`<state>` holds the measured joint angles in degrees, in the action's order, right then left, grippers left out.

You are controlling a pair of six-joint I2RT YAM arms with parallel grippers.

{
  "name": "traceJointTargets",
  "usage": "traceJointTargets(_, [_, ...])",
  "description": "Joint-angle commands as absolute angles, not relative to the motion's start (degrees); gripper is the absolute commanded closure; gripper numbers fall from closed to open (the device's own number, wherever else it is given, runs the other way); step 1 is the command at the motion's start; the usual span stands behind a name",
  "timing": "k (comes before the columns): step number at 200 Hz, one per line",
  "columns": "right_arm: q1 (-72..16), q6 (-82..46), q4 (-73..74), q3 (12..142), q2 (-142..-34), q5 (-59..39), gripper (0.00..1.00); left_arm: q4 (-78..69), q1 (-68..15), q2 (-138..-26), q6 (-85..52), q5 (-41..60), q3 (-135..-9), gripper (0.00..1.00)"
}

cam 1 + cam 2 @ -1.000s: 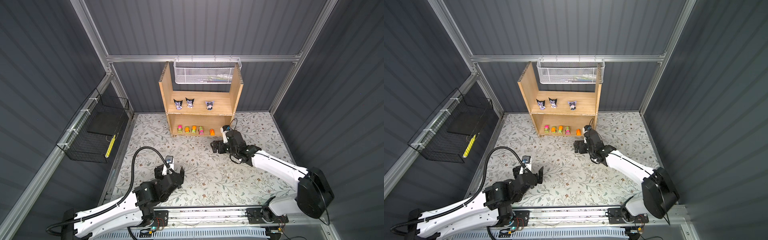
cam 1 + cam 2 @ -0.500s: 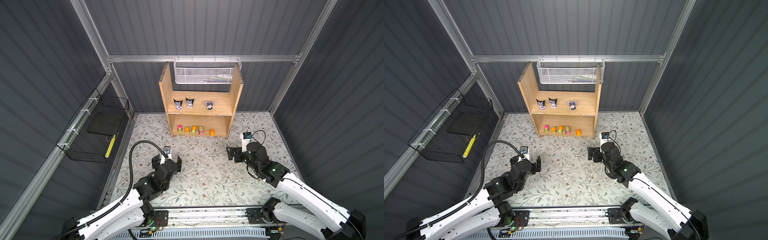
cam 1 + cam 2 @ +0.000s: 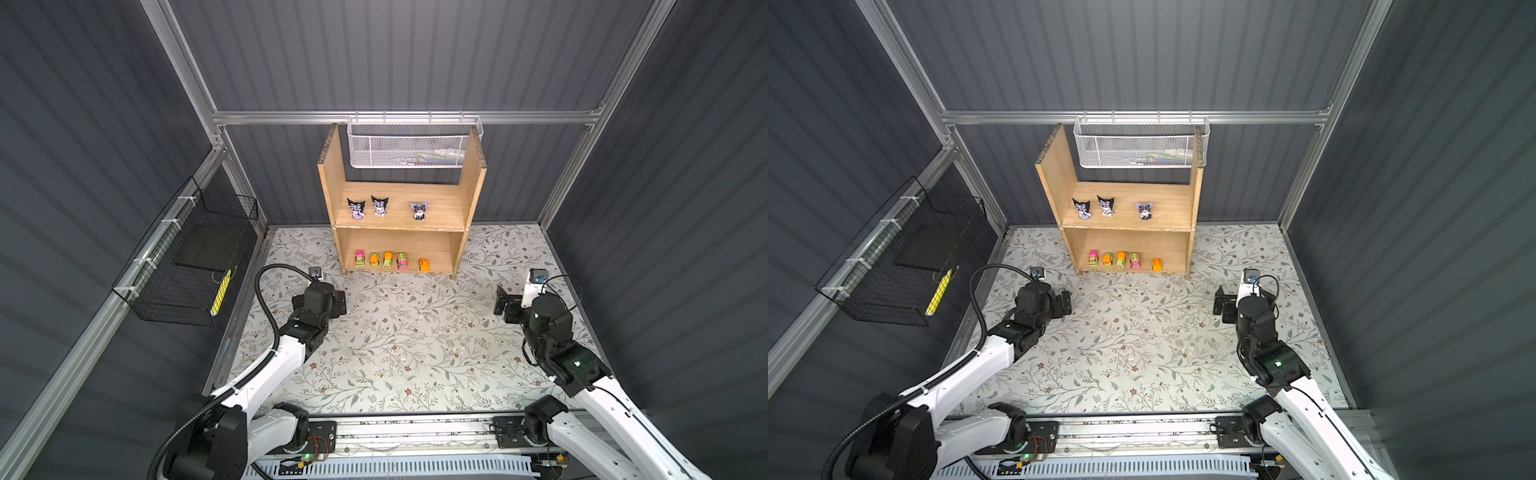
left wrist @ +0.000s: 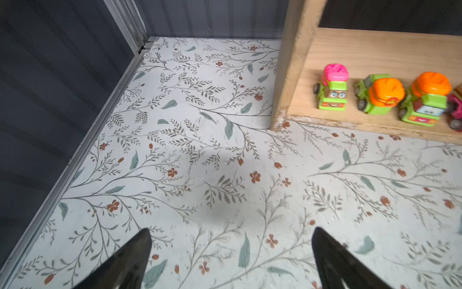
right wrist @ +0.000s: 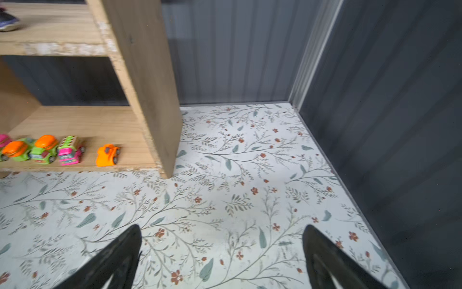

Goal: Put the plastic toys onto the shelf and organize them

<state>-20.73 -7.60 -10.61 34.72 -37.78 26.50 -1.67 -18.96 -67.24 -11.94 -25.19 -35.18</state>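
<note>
The shelf (image 3: 330,174) stands at the far side of the worktop (image 3: 407,345), in the middle. Three purple-and-black figurines (image 3: 380,205) stand on its top board, two close together on the left and one more to the right. Five little cars (image 3: 387,260) sit on the bottom board, near the front edge. Four are in a tight row. The orange car (image 5: 108,155) is a bit apart on the right, and it may be tipped over, but I cannot tell for sure. I see no toy on the worktop, so I think the job is nearly done or done.

The left tool (image 4: 231,231) is spread wide with nothing in it. It hangs over the worktop, near the left bottom corner of the shelf. The right tool (image 5: 222,227) is spread wide and empty too, over the worktop on the right side.

The toys look small, light and hard, with smooth shiny plastic that could slip. The cars have wheels, so a push could make them roll off the board. I would pinch a car across its two sides, on the body and not on the wheels. The figurines have big heads and pointy ears, so they may tip over easily. I would hold one low, around its middle, and squeeze softly.
</note>
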Motion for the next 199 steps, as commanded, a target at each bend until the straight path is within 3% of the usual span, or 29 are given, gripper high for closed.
traceJointTargets(1, [-16.16,-7.26,-3.47,31.88,-37.77,21.78,0.01,-11.06,-15.08,-70.17,-8.40,-22.41,-34.76,0.00])
traceJointTargets(85, [-0.20,-7.70,26.28,25.44,-60.83,13.00,0.01,-34.62,-2.52,-80.03,-3.92,-18.97,-26.97,0.00])
traceJointTargets(115, [0.18,-3.89,42.20,20.04,-67.44,10.63,0.01,-43.73,-1.52,-86.30,-4.65,-17.90,-24.03,0.00])
traceJointTargets(159, [1.32,-2.18,49.89,17.90,-74.11,5.84,0.01,-57.74,-0.53,-93.48,-4.40,-12.31,-21.67,0.00])
traceJointTargets(199, [1.71,-1.64,60.36,16.74,-83.97,3.66,0.01,-59.04,-0.53,-98.23,-2.59,-7.74,-23.59,0.00])
